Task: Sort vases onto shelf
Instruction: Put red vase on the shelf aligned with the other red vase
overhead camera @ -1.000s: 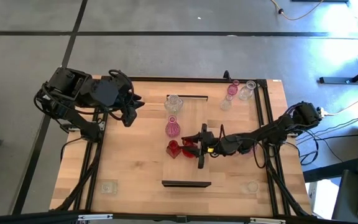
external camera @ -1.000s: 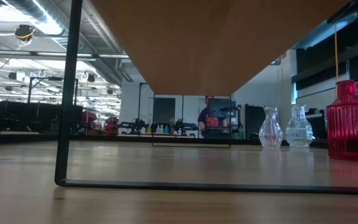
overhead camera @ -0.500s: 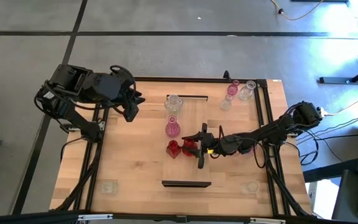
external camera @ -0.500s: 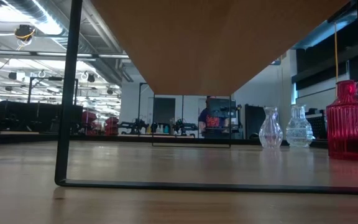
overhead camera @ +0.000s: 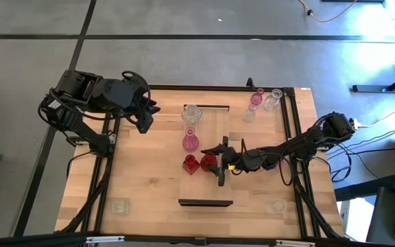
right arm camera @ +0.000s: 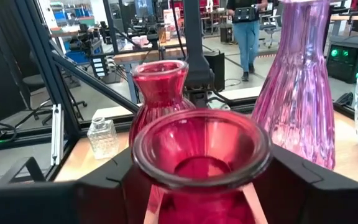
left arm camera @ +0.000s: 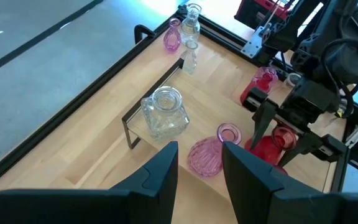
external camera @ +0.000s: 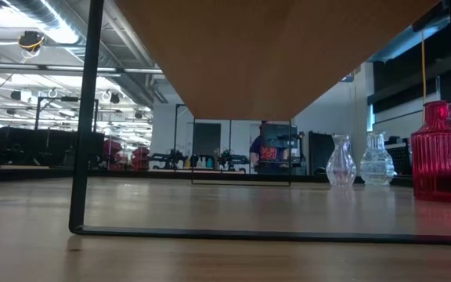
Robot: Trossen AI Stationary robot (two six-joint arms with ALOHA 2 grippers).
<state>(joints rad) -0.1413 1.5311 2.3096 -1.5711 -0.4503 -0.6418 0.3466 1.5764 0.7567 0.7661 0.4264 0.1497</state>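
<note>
your right tool is around a red vase tight beside another red vase; careful, they could bump and tip.

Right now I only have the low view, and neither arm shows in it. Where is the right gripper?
Observer: The right gripper is over the shelf, around a deep red vase.
Operator: Anything next to that vase?
Observer: A second red vase stands close beside it, with a pink vase next along the shelf.
Operator: And the left gripper?
Observer: The left gripper is open and holds nothing, above the table on its own side of the shelf.
</note>
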